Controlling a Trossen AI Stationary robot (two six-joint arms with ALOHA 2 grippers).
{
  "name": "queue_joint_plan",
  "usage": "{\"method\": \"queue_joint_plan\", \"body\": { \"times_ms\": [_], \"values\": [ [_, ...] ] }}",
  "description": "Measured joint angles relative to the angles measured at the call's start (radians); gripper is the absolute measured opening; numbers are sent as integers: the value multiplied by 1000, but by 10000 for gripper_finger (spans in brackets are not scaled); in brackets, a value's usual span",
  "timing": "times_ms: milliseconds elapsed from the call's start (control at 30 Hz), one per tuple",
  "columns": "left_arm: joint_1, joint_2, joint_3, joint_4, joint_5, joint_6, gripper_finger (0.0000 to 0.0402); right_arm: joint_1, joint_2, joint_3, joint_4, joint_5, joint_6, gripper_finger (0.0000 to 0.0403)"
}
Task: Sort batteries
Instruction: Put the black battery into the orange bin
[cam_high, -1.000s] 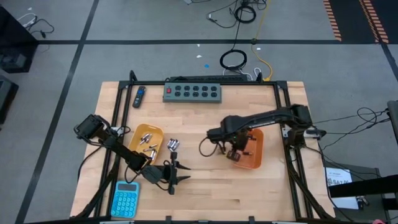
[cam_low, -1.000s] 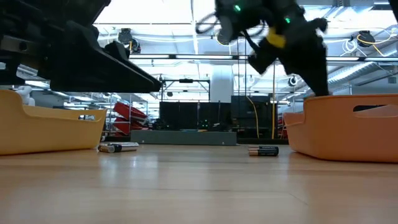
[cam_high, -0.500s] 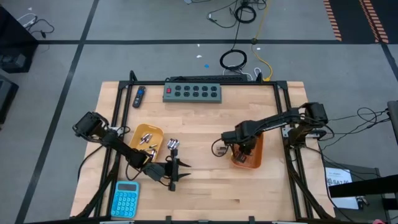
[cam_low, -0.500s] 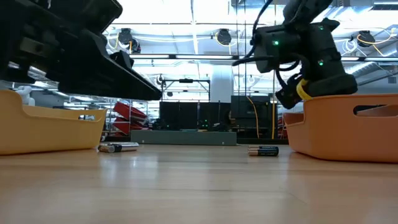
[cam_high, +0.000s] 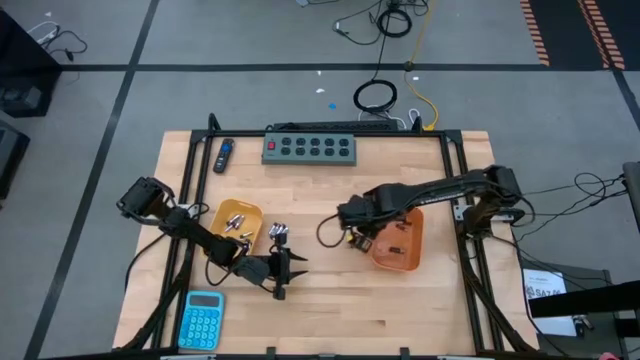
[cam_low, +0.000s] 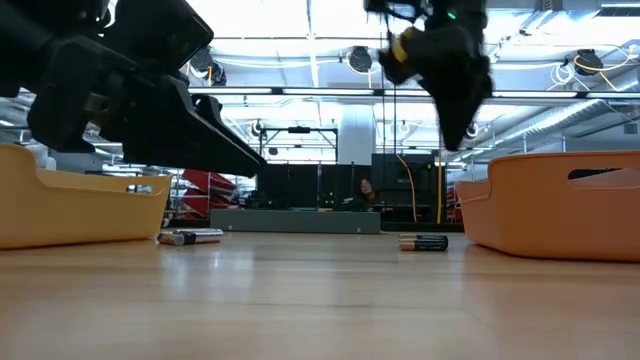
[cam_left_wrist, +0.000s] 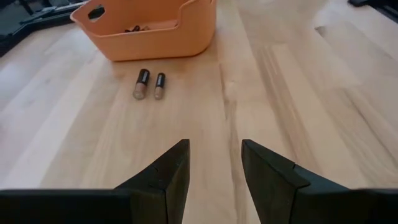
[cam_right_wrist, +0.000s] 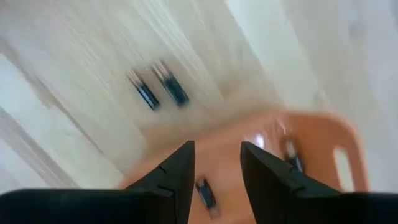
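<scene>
Looking straight down, a light wooden tabletop (cam_high: 320, 300) fills the middle of the frame, with two dark arms reaching in from the left and right edges. At centre left sits a yellow-orange bin (cam_high: 236, 222) holding several silvery batteries (cam_high: 237, 222); just to its right, a few more silvery cells (cam_high: 278, 232) lie loose on the wood. The left gripper (cam_high: 281, 281) hovers just below those loose cells, in the lower middle of the frame, its fingers (cam_left_wrist: 171, 180) spread apart with nothing between them. In the left wrist view, two dark batteries (cam_left_wrist: 150, 83) lie side by side in front of an orange bin (cam_left_wrist: 149, 37) in the upper left of that frame.

At centre right sits the same deeper orange bin (cam_high: 408, 250), with a few dark cells (cam_right_wrist: 205, 193) inside. The right gripper (cam_high: 356, 237) hangs just off the bin's left edge, above the wood, its fingers (cam_right_wrist: 177, 180) spread and empty.

Along the upper edge of the tabletop lies a grey switch box (cam_high: 310, 148), with a blue-and-black stick-shaped gadget (cam_high: 224, 155) to its left. A blue calculator (cam_high: 202, 318) rests at lower left
</scene>
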Motion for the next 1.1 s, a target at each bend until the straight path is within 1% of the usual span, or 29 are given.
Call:
{"method": "queue_joint_plan", "body": {
  "times_ms": [67, 200, 300, 500, 700, 867, 1100],
  "values": [
    [0, 0, 0, 0, 0, 14, 155, 3, 43, 57, -1, 19, -29, 119],
    [0, 0, 0, 8, 0, 16, 155, 2, 149, 121, 3, 8, -117, 119],
    [-1, 0, 0, 8, 5, 16, 155, -7, 217, 126, 6, -34, -185, 119],
    [-1, 0, 0, 3, 14, 16, 155, -20, 308, 126, 44, -65, -279, 119],
    [-1, 0, 0, 3, 15, 16, 155, -38, 327, 126, 82, -68, -328, 119],
    [-1, 0, 0, 0, 18, 17, 155, -44, 336, 126, 125, -106, -348, 119],
    [-1, 0, 0, -3, 18, 16, 155, -43, 343, 126, 125, -117, -372, 119]
  ]
}}
